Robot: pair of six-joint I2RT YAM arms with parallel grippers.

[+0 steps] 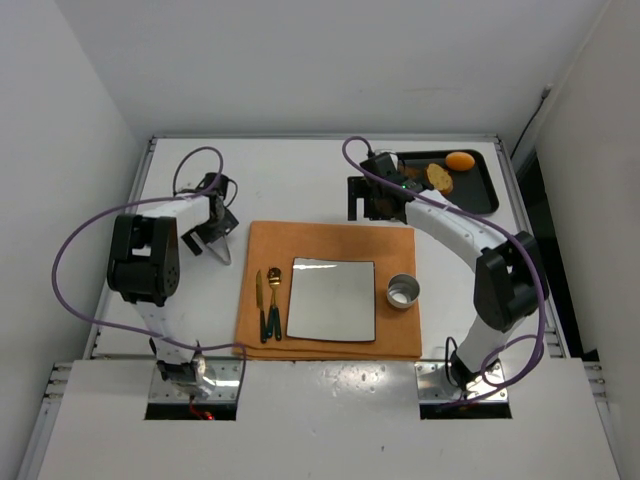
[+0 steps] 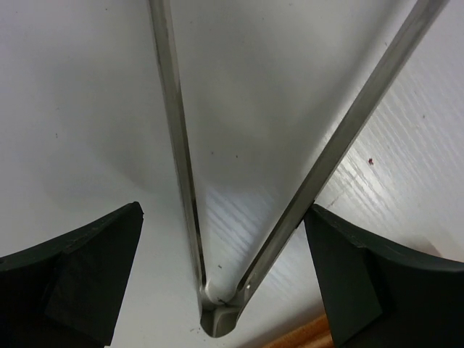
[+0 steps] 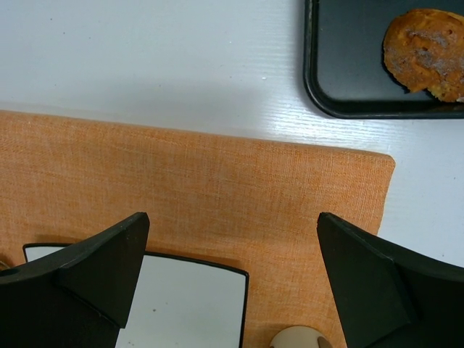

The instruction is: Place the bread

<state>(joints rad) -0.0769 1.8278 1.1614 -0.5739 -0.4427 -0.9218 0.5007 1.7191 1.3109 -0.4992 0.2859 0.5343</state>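
Gripper of the left arm, jaws apart left of the orange placemat, should straddle the metal tongs mid-body before closing.

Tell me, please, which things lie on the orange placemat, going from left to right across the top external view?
Knife → spoon → square plate → small metal cup.
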